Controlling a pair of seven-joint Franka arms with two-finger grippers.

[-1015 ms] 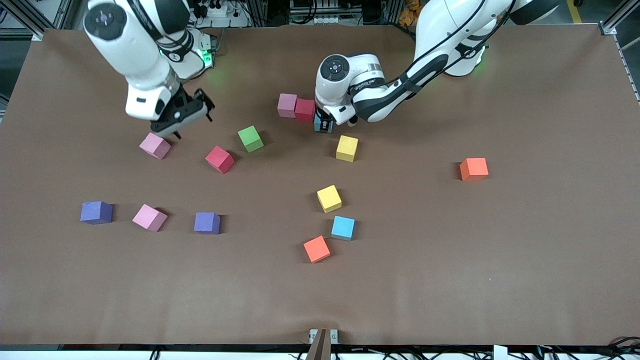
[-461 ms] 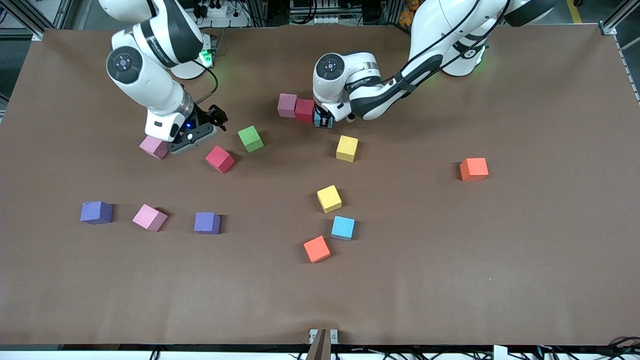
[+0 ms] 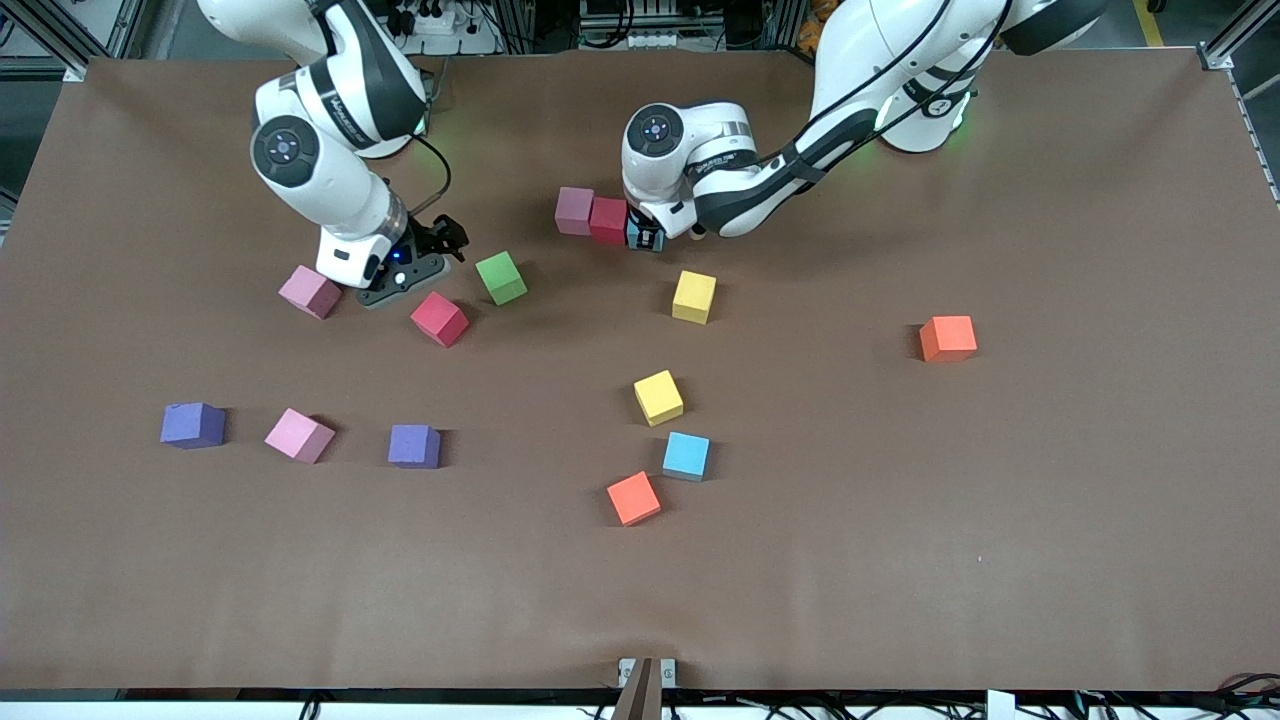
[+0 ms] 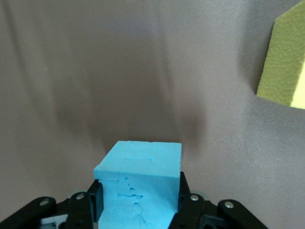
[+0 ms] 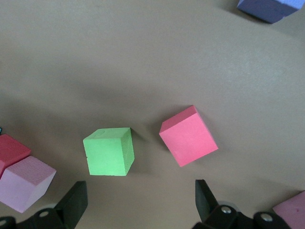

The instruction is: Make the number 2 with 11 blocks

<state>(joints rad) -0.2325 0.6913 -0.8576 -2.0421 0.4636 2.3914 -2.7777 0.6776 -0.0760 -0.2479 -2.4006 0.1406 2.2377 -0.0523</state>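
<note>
The left gripper (image 3: 647,240) pinches a light blue block (image 4: 139,186) between its fingers (image 4: 188,202), low at the table beside a dark red block (image 3: 609,220) that touches a dusky pink block (image 3: 574,210); the three stand in a row, the start of the number 2, toward the robots' bases. A yellow block (image 3: 694,297) lies near that row, nearer to the front camera, and its corner shows in the left wrist view (image 4: 285,71). The right gripper (image 3: 425,255) hangs with its fingers (image 5: 74,202) spread wide and holding nothing, over the bare table between a pink block (image 3: 309,292), a red block (image 3: 439,319) and a green block (image 3: 500,277). Loose on the brown table (image 3: 1000,480) lie also a second yellow block (image 3: 658,397), a second light blue block (image 3: 686,456), two orange blocks (image 3: 633,498) (image 3: 947,338), two purple blocks (image 3: 192,425) (image 3: 414,446) and another pink block (image 3: 299,435)
</note>
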